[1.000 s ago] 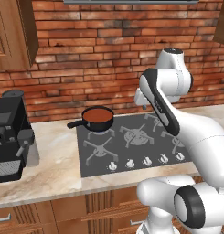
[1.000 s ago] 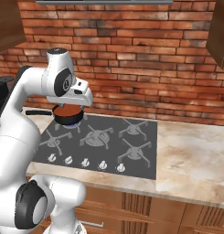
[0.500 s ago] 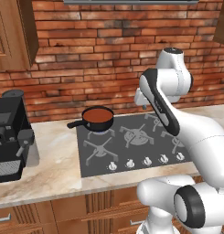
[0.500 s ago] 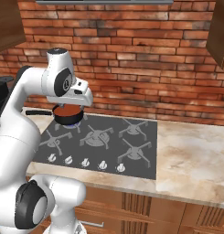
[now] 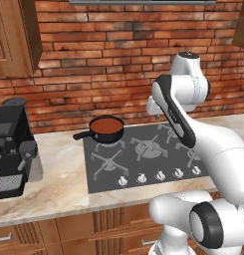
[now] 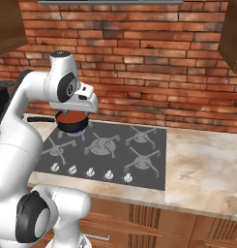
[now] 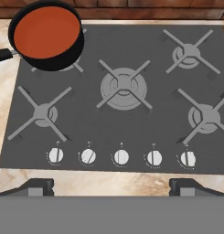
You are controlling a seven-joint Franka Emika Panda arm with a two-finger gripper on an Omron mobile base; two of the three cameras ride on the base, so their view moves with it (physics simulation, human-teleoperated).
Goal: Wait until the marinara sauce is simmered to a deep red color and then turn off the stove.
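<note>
The marinara sauce (image 7: 47, 32) is a smooth orange-red disc in a small black saucepan (image 7: 67, 58) on the stove's back-left burner, its handle pointing left. The sauce (image 5: 106, 126) (image 6: 71, 117) looks the same from both base cameras, with a faint blue glow under the pan. The stove (image 7: 131, 128) is a dark-grey cooktop with star-shaped grates and five white knobs (image 7: 121, 157) along its front. The second knob from the left (image 7: 88, 156) has a slanted mark; the others stand upright. My gripper (image 7: 112, 187) hovers high above the stove's front edge, open, holding nothing.
A black coffee machine (image 5: 11, 144) stands on the counter left of the stove (image 5: 143, 164). Marble counter (image 6: 202, 169) stretches to the right of the stove (image 6: 115, 160). A brick wall (image 5: 103, 64) rises behind, with wooden cabinets above and below.
</note>
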